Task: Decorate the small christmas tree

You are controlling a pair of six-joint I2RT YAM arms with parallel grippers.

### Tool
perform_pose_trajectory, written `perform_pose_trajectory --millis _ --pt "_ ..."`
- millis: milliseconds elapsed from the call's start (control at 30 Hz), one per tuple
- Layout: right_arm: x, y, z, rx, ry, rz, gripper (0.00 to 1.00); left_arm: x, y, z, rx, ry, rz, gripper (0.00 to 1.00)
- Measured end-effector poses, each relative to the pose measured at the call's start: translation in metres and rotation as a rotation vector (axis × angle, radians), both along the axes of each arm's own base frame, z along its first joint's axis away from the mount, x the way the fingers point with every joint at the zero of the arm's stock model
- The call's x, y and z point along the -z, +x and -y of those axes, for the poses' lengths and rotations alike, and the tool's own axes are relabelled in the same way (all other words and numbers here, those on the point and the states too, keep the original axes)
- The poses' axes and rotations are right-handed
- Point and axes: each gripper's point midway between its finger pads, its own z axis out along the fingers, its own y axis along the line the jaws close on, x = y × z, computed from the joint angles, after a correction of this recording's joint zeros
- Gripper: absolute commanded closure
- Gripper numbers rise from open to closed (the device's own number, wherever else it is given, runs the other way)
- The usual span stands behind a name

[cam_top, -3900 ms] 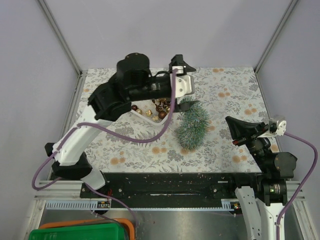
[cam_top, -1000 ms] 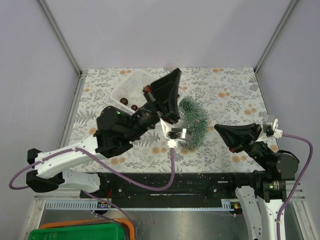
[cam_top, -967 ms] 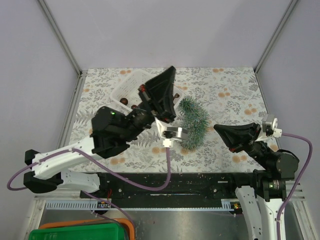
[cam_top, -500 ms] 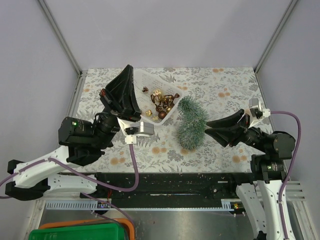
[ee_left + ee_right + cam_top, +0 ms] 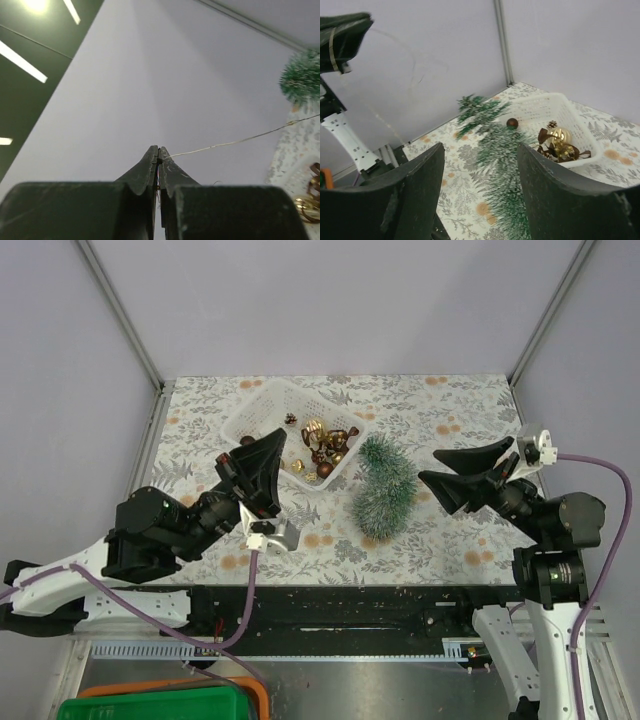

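The one small christmas tree (image 5: pixel 383 485), a cone of frosted green bristles, lies on the leaf-print tablecloth (image 5: pixel 450 410), just right of the single white plastic basket (image 5: pixel 250 410) with gold and brown ornaments (image 5: pixel 320 445). The right gripper (image 5: pixel 432 467) hovers near it, two fingers apart. The left gripper (image 5: pixel 158 160) has its fingers pressed together on one thin pale wire (image 5: pixel 225 144)

The small christmas tree (image 5: pixel 385 490) is frosted dark green, the basket (image 5: pixel 264 408) white (its baubles (image 5: pixel 322 445) gold and brown), the worktop (image 5: pixel 460 405) grey leaf-print with orange blossoms.
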Motion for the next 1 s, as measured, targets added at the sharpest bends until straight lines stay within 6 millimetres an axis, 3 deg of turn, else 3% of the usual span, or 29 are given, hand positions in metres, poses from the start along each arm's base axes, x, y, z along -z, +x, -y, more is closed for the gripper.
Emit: perform_pose_trajectory --millis 233,467,667,833,900,1000 --pt "0.026 0.037 0.009 0.099 -0.033 -0.081 0.29 0.057 -0.012 0.004 0.1 0.176 -0.222 0.95" --pt "0.047 0.048 0.009 0.106 -0.046 -0.131 0.22 0.129 -0.026 0.015 0.166 0.363 -0.36 1.0" --pt "0.048 0.06 0.008 0.103 -0.043 -0.142 0.21 0.197 -0.016 0.021 0.084 0.445 -0.431 1.0" --pt "0.044 0.072 0.006 0.092 -0.026 -0.134 0.19 0.239 0.017 0.003 -0.101 0.433 -0.513 1.0" --pt "0.043 0.076 0.004 0.08 -0.021 -0.132 0.19 0.239 0.043 -0.015 -0.216 0.36 -0.576 1.0" --pt "0.041 0.081 0.002 0.067 -0.012 -0.131 0.19 0.228 0.091 -0.058 -0.427 0.208 -0.667 1.0"
